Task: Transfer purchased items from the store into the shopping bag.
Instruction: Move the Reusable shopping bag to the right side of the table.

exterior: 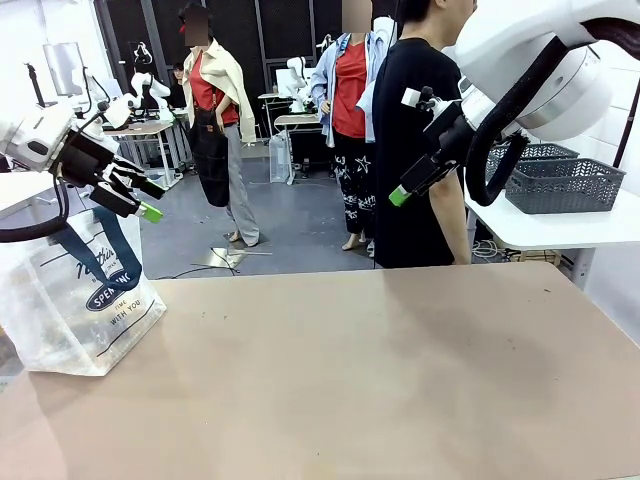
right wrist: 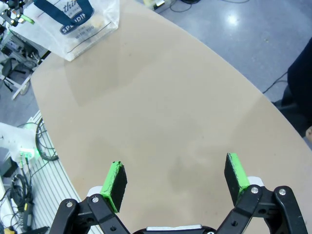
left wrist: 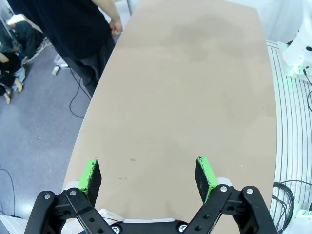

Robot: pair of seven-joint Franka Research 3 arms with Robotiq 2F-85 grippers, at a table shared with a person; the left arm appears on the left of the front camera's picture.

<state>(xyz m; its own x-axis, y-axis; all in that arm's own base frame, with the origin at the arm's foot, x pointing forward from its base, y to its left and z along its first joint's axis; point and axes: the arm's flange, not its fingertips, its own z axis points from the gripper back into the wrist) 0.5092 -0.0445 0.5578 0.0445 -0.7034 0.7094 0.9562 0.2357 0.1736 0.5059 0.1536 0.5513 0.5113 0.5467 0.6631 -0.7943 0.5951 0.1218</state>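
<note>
A: Standing upright at table [exterior: 380,370] left edge: shopping bag [exterior: 75,300], long axis vertical, navy lettering facing robot side.

B: Hovering above, left gripper [left wrist: 148,178] and right gripper [right wrist: 176,180], jaws apart, holding nothing.

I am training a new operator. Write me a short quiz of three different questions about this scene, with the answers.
1. True or false: the left end effector holds a purchased item.
2. Where does the shopping bag stand on the table? A) robot's left end B) middle C) robot's right end
3. Fill in: the right end effector hangs with its jaws ____.

Key:
1. False; its jaws are open with nothing between them.
2. A
3. open
</note>
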